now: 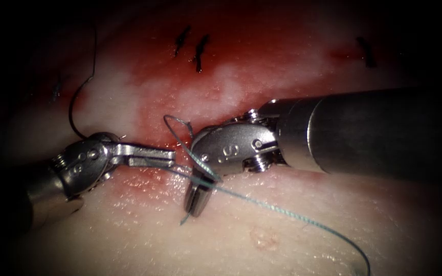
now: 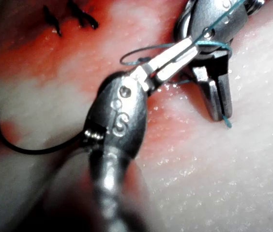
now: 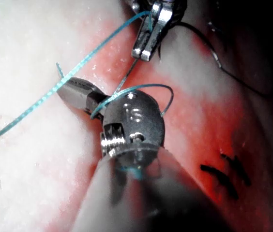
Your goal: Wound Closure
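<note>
Left tool clamps the teal thread left of the cut. Right tool, just right, points near, thread looped round it, short end at its tip; gap unclear. Needle lies far left, free.

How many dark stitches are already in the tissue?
4: two stitches side by side on the tissue beyond the claws, one far right, one faint at far left by the needle. Others may sit in the dark edges.

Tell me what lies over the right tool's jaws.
The teal thread lies across the right tool, wrapped around its downward-pointing jaws, with a loop above. A short thread end sticks out at the tips. The left tool holds the thread beside it. The wrap's underside is covered.
</note>
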`<state>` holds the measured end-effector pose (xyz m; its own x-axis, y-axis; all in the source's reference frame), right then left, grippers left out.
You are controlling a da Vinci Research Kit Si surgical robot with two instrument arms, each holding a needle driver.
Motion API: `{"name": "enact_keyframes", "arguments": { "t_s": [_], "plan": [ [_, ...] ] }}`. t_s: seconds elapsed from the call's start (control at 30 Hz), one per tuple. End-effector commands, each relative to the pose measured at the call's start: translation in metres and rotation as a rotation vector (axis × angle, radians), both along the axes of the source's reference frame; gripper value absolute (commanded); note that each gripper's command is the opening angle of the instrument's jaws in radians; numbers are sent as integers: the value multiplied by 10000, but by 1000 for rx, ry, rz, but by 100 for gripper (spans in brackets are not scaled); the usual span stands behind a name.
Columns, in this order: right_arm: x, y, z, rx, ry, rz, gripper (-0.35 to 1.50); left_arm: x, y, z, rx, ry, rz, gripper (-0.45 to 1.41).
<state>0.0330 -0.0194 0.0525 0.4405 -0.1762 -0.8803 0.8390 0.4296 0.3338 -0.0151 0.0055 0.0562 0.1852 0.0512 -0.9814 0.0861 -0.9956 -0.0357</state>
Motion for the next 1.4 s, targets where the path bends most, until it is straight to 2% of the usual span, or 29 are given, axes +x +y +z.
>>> {"name": "enact_keyframes", "arguments": {
  "t_s": [0.03,0.27,0.5,1.07,1.23,1.4],
  "plan": [
    [7,3,2,15,11,8,-35,-6,-2,6,0,0,-2,-45],
    [4,20,-3,68,76,93,-35,-5,-18,1,-8,20,10,-45],
    [0,41,-6,129,98,179,-35,-7,-38,-1,-22,49,22,-45],
    [-7,78,-11,225,84,322,-35,-15,-78,-22,-26,53,44,-45],
    [-11,96,-5,251,72,416,-35,-26,-97,-36,-30,49,59,-45],
    [-14,107,3,254,36,454,-35,-37,-111,-57,-24,43,70,-45]
  ]
}}
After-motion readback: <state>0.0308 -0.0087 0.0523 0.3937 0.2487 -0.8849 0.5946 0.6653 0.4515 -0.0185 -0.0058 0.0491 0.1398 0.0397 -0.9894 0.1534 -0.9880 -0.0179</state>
